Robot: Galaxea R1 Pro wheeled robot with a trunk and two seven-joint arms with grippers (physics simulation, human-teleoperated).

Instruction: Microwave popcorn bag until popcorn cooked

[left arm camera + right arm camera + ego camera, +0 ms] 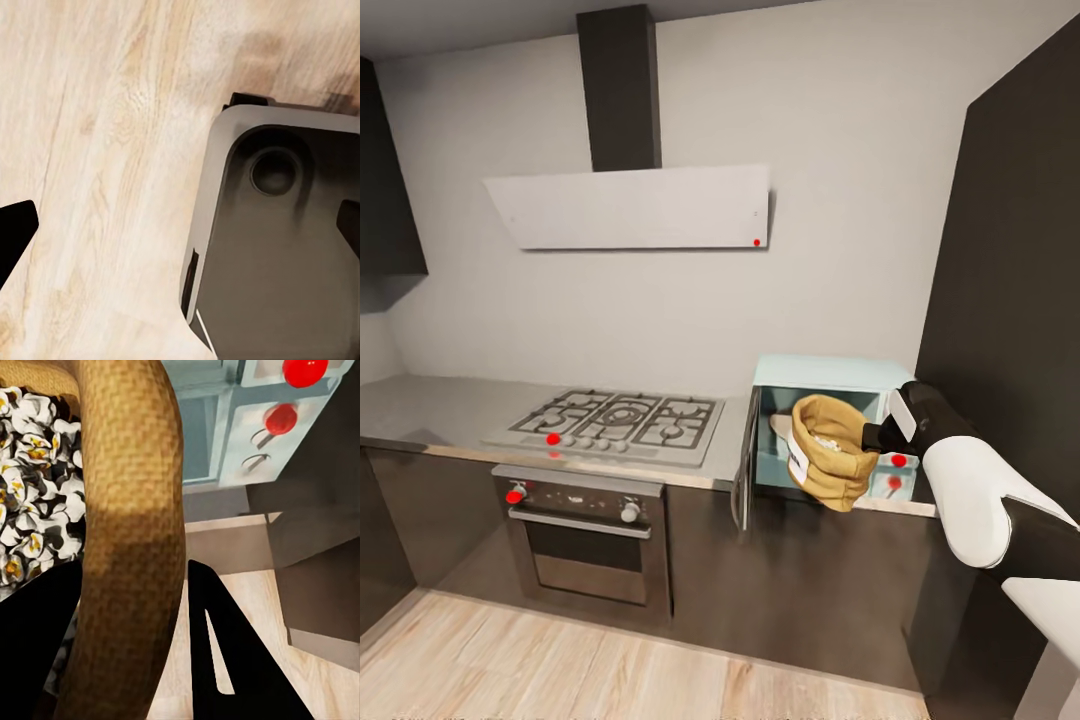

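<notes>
Right arm [980, 500] enters lower right of frame, extended toward centre right. Right gripper [872, 437] clamped on popcorn bag [830, 450] rim. Left gripper [180, 225] fingers spread wide, pointing down.

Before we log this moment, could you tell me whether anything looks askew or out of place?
The popcorn bag hangs tilted in the right gripper, in front of the microwave, whose door stands open. Its mouth leans sideways, showing popped popcorn; none looks spilled.

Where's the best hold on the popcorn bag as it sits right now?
Grip the rolled rim: the right gripper already straddles the popcorn bag's rim wall, one finger inside by the popcorn, one outside. The thick roll looks firm, and the mouth tilts away from the arm. Come from the right.
</notes>
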